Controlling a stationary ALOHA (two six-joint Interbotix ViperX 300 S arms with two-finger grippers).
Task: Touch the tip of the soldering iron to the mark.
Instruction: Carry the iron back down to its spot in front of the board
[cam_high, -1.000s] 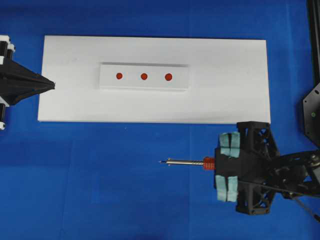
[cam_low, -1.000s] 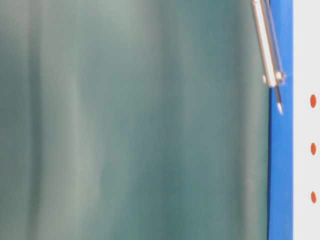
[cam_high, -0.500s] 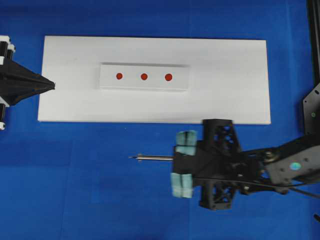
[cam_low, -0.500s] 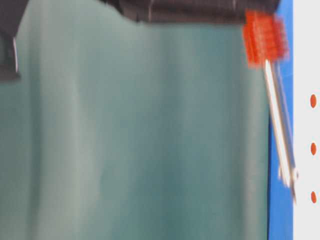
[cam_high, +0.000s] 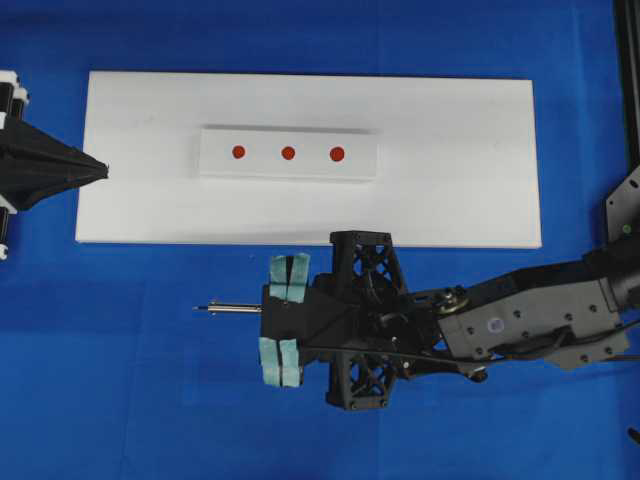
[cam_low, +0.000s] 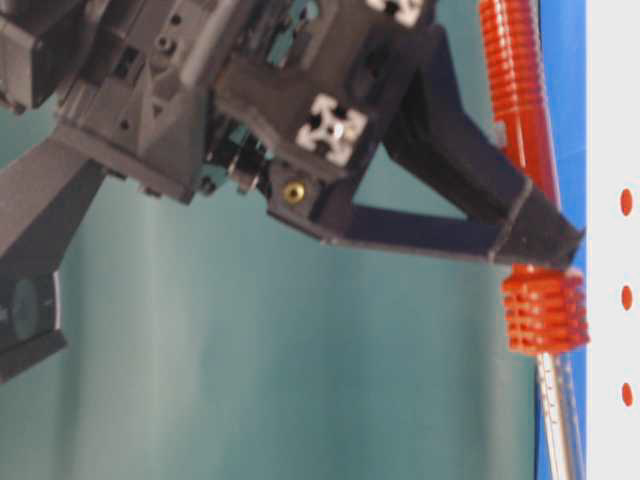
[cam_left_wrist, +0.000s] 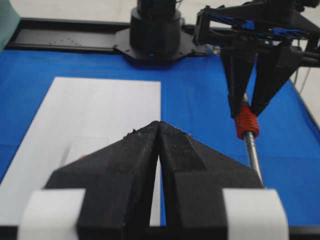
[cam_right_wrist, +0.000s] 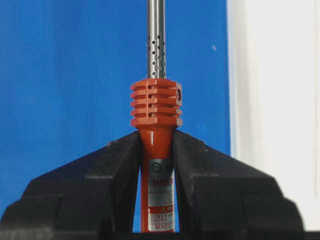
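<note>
The soldering iron (cam_high: 230, 308) lies level in my right gripper (cam_high: 268, 310), which is shut on its orange-red handle (cam_right_wrist: 155, 150) just behind the ribbed collar (cam_right_wrist: 155, 102). Its silver shaft points left over the blue cloth, in front of the white board (cam_high: 450, 200). The tip (cam_high: 198, 308) is well short of the mark (cam_high: 288, 153), the middle red dot on the white block (cam_high: 262, 162). The table-level view shows the collar (cam_low: 545, 310) beside the mark (cam_low: 626, 297). My left gripper (cam_high: 100, 170) is shut and empty at the board's left edge.
Blue cloth (cam_high: 150, 400) covers the table around the board. A black frame rail (cam_high: 628, 80) runs along the right edge. The right arm's body (cam_high: 520, 325) stretches across the front right. A black arm base (cam_left_wrist: 155, 30) stands at the far end in the left wrist view.
My right arm has carried the soldering iron leftward along the front of the board, from the right side to the middle. The left gripper has stayed where it was.
</note>
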